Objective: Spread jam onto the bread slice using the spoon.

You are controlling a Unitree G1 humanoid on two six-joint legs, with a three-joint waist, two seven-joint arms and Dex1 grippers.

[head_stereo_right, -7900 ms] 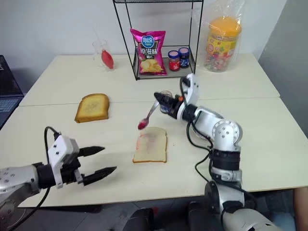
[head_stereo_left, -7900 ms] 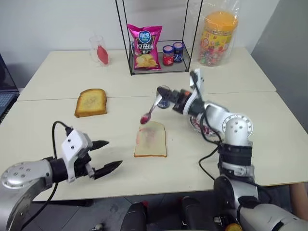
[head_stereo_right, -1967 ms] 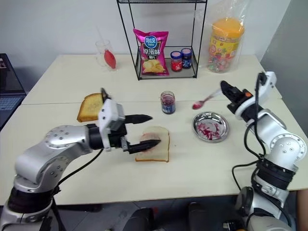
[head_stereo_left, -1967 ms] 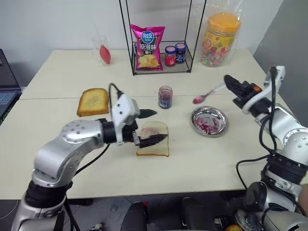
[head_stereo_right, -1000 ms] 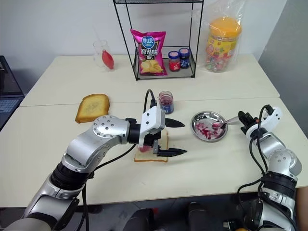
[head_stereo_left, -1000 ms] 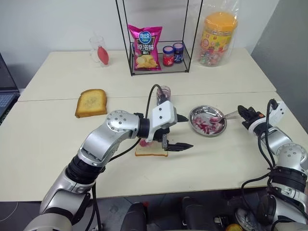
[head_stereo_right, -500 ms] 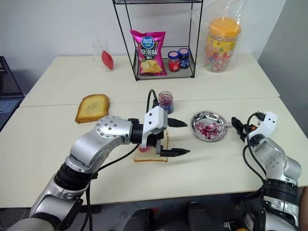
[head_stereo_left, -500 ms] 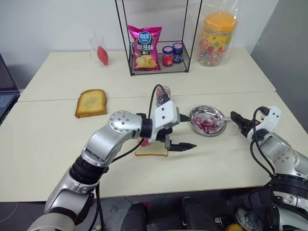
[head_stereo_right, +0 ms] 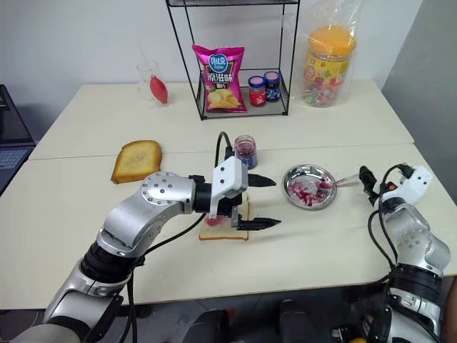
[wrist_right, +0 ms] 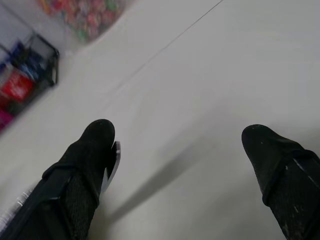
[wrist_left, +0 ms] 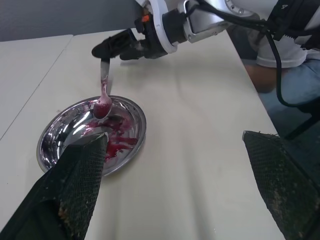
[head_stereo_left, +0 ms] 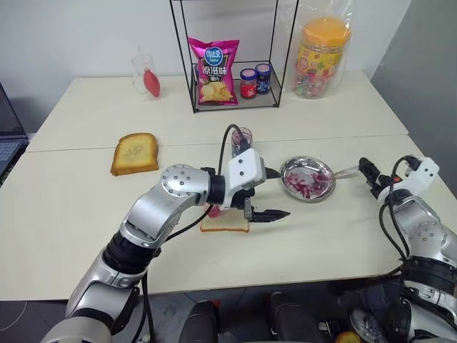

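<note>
Nearest of all, the bread slice [head_stereo_left: 224,224] lies flat on the tabletop [head_stereo_left: 78,207], pink smear on its face, largely covered by the left arm. The left claw [head_stereo_right: 265,203] hangs just over the slice's far-right corner, fingers spread wide and holding nothing.

To the right of the bread slice sits a round metal dish [head_stereo_left: 308,179] streaked with red jam [wrist_left: 114,140]. The spoon [wrist_left: 103,99] has its stained bowl down in that dish, its handle slanting up over the rim toward the right claw [head_stereo_left: 368,174]. That claw is splayed wide; in the right wrist view the handle end shows against one finger, so whether it touches I cannot tell, but nothing is clamped.

The spreading looks finished and the spoon parked. To do this well, the right claw should draw straight away along the handle's line so it doesn't flick the spoon out of the dish.

Just behind the bread slice stands the small jam jar [head_stereo_right: 246,151]; left of it, a toasted slice [head_stereo_left: 134,151]. Farther back is a wire rack [head_stereo_left: 235,57] holding a crisp packet [head_stereo_left: 214,69] and two lidded jars [head_stereo_right: 263,86], then a candy tub [head_stereo_left: 325,48], a glass [head_stereo_left: 146,73], a plain pale wall.
</note>
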